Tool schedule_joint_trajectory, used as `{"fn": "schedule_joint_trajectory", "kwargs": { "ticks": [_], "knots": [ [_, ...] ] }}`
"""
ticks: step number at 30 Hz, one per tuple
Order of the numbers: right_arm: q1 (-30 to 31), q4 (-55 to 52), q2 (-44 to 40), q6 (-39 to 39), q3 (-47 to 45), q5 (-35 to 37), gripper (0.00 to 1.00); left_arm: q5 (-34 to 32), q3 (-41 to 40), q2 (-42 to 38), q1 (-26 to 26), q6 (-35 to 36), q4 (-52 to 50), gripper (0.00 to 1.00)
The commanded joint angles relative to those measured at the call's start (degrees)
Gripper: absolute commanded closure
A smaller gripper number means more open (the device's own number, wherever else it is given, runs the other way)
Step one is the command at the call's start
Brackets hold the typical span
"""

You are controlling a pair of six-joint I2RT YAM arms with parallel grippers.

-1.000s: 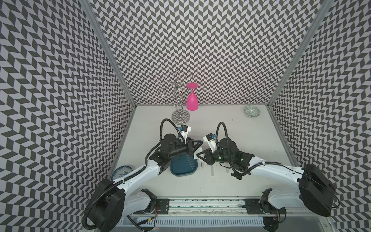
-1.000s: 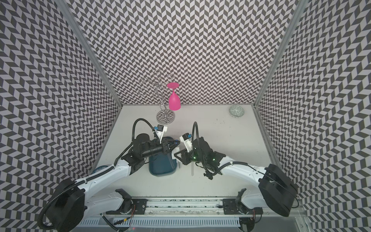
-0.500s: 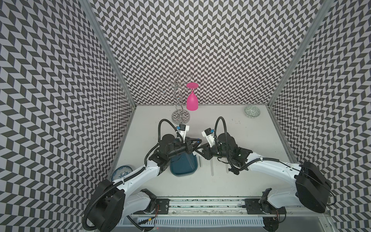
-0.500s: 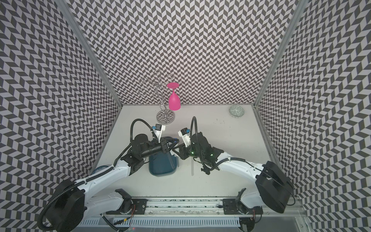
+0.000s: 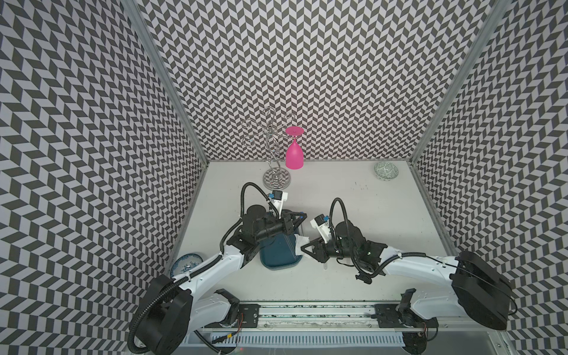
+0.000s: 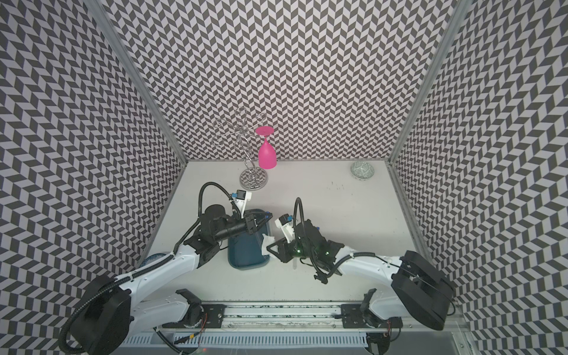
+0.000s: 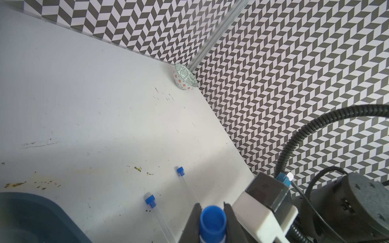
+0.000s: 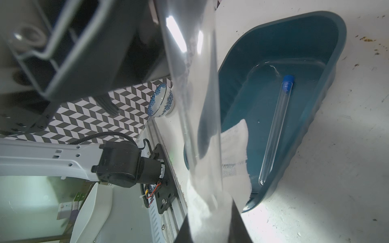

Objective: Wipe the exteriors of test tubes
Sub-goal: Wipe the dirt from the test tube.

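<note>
My left gripper [image 5: 302, 218] [image 7: 211, 208] is shut on the blue-capped end of a clear test tube [image 5: 302, 229] [image 8: 195, 84], holding it over the right edge of the teal tray [image 5: 276, 256]. My right gripper [image 5: 302, 247] [image 8: 210, 223] is shut on a crumpled white tissue [image 5: 300, 241] [image 8: 231, 151] wrapped round the tube's lower part. Another test tube [image 8: 275, 130] lies inside the tray. Two more test tubes lie on the table right of the tray, one [image 7: 189, 187] beyond the other [image 7: 162, 223]; in both top views one tip [image 5: 325, 267] [image 6: 294, 265] shows under the right arm, and in the top right view a blue cap shows beyond it too.
A chrome glass rack [image 5: 275, 153] with a pink glass [image 5: 294, 153] hanging on it stands at the back. A green patterned bowl [image 5: 385, 170] sits in the back right corner. A blue-and-white bowl [image 5: 186, 266] sits at the front left, by the wall.
The right gripper with the tissue slid up the tube toward the left gripper, then back down to the tube's lower part. The left gripper kept its hold and barely moved.
</note>
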Motion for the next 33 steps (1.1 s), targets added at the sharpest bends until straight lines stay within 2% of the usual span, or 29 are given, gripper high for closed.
{"fn": "schedule_joint_trajectory", "kwargs": {
  "ticks": [1, 13, 19, 27, 33],
  "knots": [
    [0.01, 2.69, -0.51, 0.03, 2.31, 1.63, 0.81, 0.61, -0.37, 0.01, 0.52, -0.12, 0.66, 0.82],
    [-4.48, -0.96, 6.61, -7.92, 15.99, -1.53, 0.81, 1.6, -0.55, -0.23, 0.6, -1.83, 2.19, 0.82],
    [-3.63, 3.74, 4.75, -3.31, 8.68, -3.2, 0.81, 1.8, -0.57, -0.21, 0.99, -2.91, 3.07, 0.82],
    [0.91, 7.41, 1.69, 2.67, -1.56, -1.52, 0.81, 2.79, -0.68, 0.55, 1.38, -3.72, 4.6, 0.81],
    [-0.24, 4.23, 0.07, 0.66, 2.05, 1.84, 0.81, 3.12, -1.13, 0.44, 1.37, -3.86, 4.85, 0.81]
  ]
}}
